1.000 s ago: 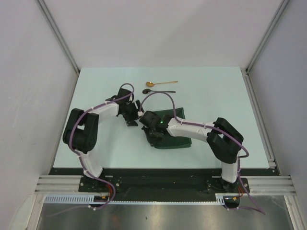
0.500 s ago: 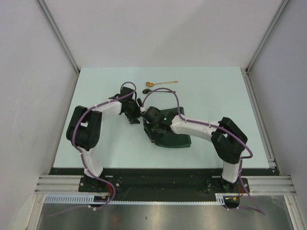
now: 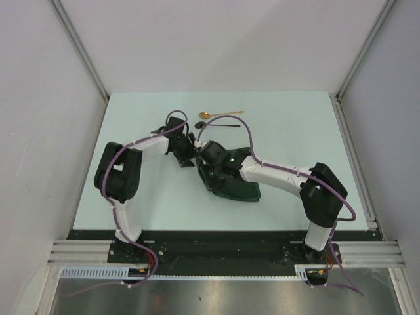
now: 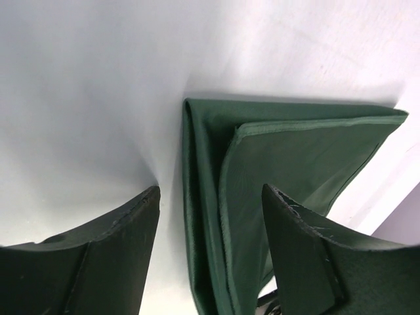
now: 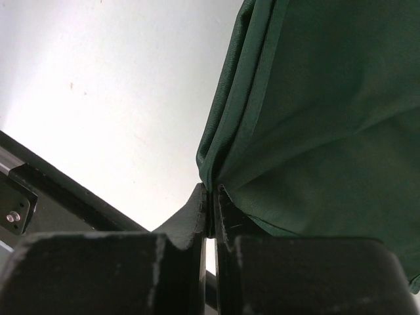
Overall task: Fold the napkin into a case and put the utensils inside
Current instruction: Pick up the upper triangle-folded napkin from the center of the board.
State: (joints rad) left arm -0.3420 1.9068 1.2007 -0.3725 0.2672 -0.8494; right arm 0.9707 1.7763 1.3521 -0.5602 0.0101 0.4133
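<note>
**Mid-table: napkin folded, right gripper pinching its edge, left gripper spread beside it**

- Napkin [image 3: 237,189]: dark green, lies in layers on the pale table [image 3: 295,138], a little right of centre. The outline is uneven, narrower toward the left end. The right arm crosses over part of it.
- Right gripper [image 3: 209,173]: at the napkin's left end. In the wrist view the right gripper [image 5: 211,197] has its fingers pressed together, with only a hairline between them. The folded edge of the napkin [image 5: 315,118] runs down into the tips, so it is pinching cloth. At least two layers show along that edge.
- Left gripper [image 3: 186,157]: just left of the napkin's far-left corner, close to the right gripper. In the wrist view the left gripper [image 4: 210,197] has its fingers spread wide and holds nothing. The napkin [image 4: 295,164] sits below them, its folded corner lined up with the gap. An upper layer with a stitched hem lies over a lower one. Whether the fingertips touch cloth or table I cannot tell.
- Gold spoon [image 3: 220,114]: on bare table at the far middle, bowl to the left.
- Black spoon [image 3: 216,125]: just nearer than the gold one, roughly parallel, bowl also left. A purple cable arcs over it. Both spoons lie apart from the napkin.
</note>
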